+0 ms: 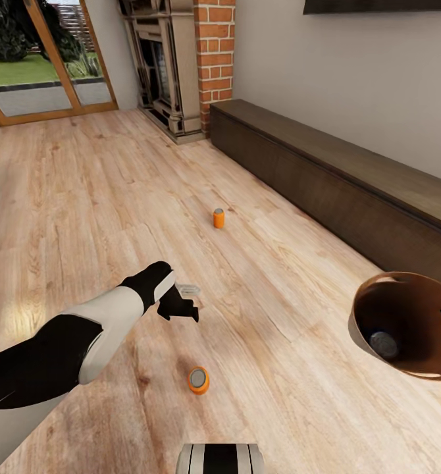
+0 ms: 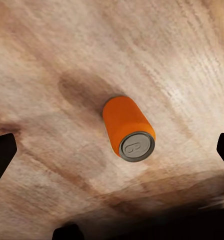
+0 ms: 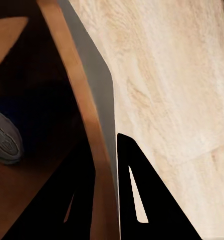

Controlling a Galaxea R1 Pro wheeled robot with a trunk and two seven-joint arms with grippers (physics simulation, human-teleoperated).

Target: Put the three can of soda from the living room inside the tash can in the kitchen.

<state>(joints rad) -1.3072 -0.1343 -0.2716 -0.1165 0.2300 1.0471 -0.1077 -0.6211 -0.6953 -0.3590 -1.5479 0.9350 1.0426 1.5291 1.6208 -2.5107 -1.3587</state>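
Orange can [image 2: 128,127] stood on the floor under the wide-open left gripper [image 1: 179,304]; off-centre, it could tip. Right gripper [image 3: 105,210] pinched the bin [image 1: 405,322] wall, blue can [image 3: 4,137] inside.

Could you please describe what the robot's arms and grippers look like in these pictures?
The left arm has glossy black segments alternating with a white forearm shell, ending in a black wrist. The left gripper is matte black and angular. The right gripper's fingers are black triangular plates with narrow slot cut-outs. No cables or markings are visible.
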